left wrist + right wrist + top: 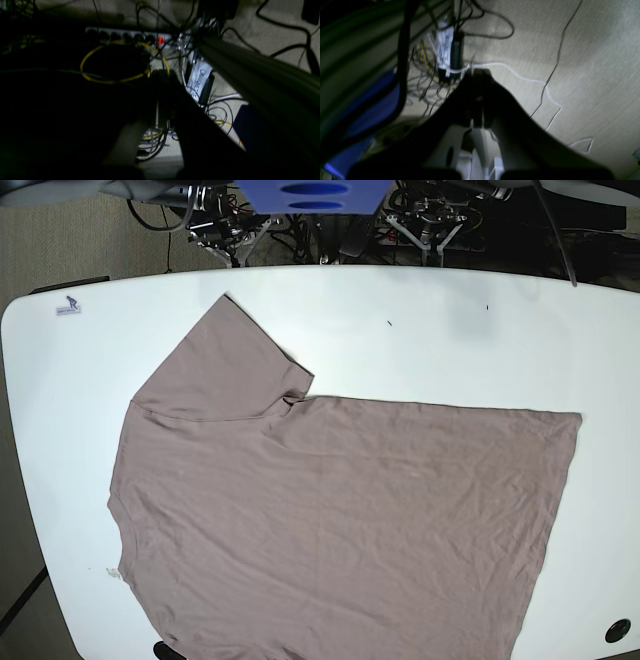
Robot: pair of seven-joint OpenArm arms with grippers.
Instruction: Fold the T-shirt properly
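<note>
Now, the plain taupe thin-fabric T-shirt point(330, 520) lies flat across the white surface point(450, 330), long axis nine-to-three, sleeve toward eleven; both jaws closed, empty, parked beyond twelve, neither arm clearly nearer.

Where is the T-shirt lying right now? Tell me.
In the base view, the T-shirt lies flat across the white table, one sleeve pointing toward the far-left corner, its hem near the right edge.

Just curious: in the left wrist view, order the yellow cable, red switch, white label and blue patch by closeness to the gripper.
1. Yellow cable, just left.
2. Red switch above, white label right: too close to call.
3. Blue patch, lower right.
</note>
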